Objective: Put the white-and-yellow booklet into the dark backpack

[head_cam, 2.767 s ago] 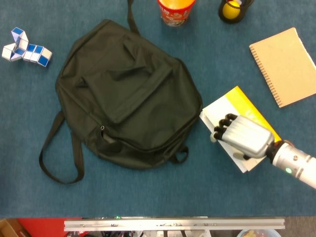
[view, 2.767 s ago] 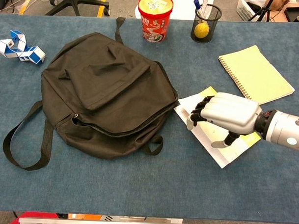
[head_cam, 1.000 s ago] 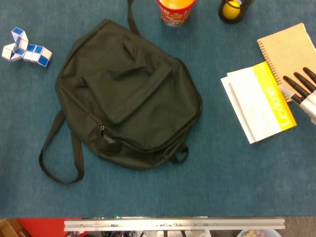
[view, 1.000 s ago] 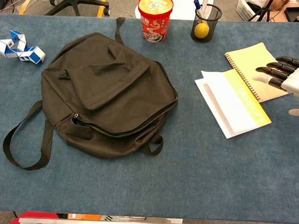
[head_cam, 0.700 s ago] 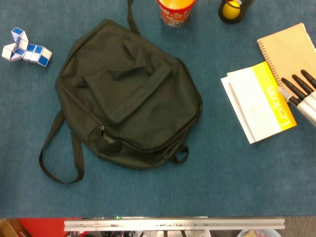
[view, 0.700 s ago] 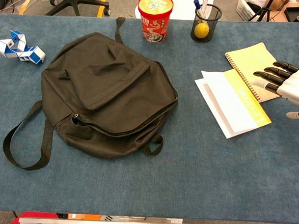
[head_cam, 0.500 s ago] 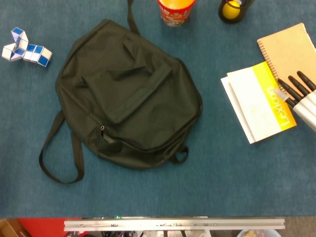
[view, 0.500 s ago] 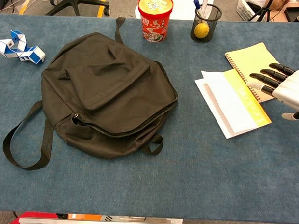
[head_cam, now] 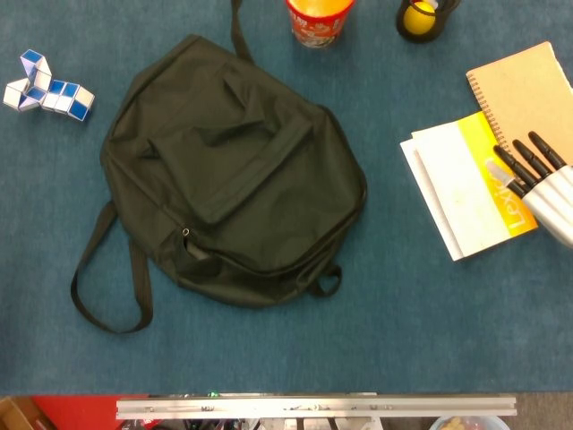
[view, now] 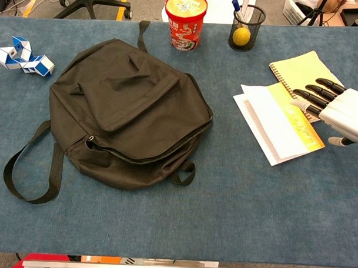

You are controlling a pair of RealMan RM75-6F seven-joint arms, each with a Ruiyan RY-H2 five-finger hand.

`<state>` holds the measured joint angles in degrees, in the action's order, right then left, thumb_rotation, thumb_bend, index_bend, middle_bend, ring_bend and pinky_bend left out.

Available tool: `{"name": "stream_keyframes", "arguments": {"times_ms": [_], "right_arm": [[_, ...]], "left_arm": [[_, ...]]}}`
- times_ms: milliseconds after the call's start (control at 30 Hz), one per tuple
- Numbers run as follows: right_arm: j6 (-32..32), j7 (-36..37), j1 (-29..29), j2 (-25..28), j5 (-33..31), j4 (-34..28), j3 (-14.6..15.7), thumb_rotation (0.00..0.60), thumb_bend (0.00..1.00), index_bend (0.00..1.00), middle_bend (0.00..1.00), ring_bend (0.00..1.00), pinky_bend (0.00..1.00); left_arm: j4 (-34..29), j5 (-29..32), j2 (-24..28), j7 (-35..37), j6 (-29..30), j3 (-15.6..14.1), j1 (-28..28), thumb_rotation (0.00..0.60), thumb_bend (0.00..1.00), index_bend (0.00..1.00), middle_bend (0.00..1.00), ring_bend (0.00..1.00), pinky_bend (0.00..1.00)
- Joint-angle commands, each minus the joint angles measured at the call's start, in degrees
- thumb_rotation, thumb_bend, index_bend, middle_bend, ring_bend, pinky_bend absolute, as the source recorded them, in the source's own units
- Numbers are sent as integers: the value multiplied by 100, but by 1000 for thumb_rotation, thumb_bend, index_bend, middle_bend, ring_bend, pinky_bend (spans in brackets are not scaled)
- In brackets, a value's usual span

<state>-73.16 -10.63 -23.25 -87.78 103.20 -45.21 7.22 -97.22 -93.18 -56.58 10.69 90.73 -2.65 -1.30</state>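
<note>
The right hand (view: 336, 107) holds nothing, with straight, spread fingers over the booklet's (view: 277, 124) right edge, likely to grab it. The backpack (view: 128, 109) lies flat at the left, its zipper looks partly open

We can make out white lettering on the yellow band of the white-and-yellow booklet (head_cam: 469, 184), at about three o'clock on the table, but the right hand (head_cam: 546, 190) covers part of it; the word is 'Lexicon'. The red cup (view: 185, 20) at twelve o'clock carries print too small to read.
</note>
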Motion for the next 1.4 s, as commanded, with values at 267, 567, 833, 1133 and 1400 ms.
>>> {"name": "stream_keyframes", "arguments": {"times_ms": [267,567,833,1133,1400], "right_arm": [[-263,315,65,-330,63,648,89,600,0,0,0,0,0],[-366,489,60,-512,93,963,150,600,0,0,0,0,0],[-485,530,54,-623,157,1063,222,600,0,0,0,0,0],[-586,587,7,-723,270,1053,321,600,0,0,0,0,0],[-634,558,-95,-780,361,788,361,600,0,0,0,0,0]], "left_arm": [[-2,-5,20,17,-37,-7,21,600,206,318,253,173,286],[-21,10,42,35,-65,-11,32,600,206,318,253,173,286],[-5,6,48,47,-94,-22,44,600,206,318,253,173,286],[40,16,44,102,-96,-29,40,600,206,318,253,173,286],[84,37,61,248,-60,-33,15,600,206,318,253,173,286]]}}
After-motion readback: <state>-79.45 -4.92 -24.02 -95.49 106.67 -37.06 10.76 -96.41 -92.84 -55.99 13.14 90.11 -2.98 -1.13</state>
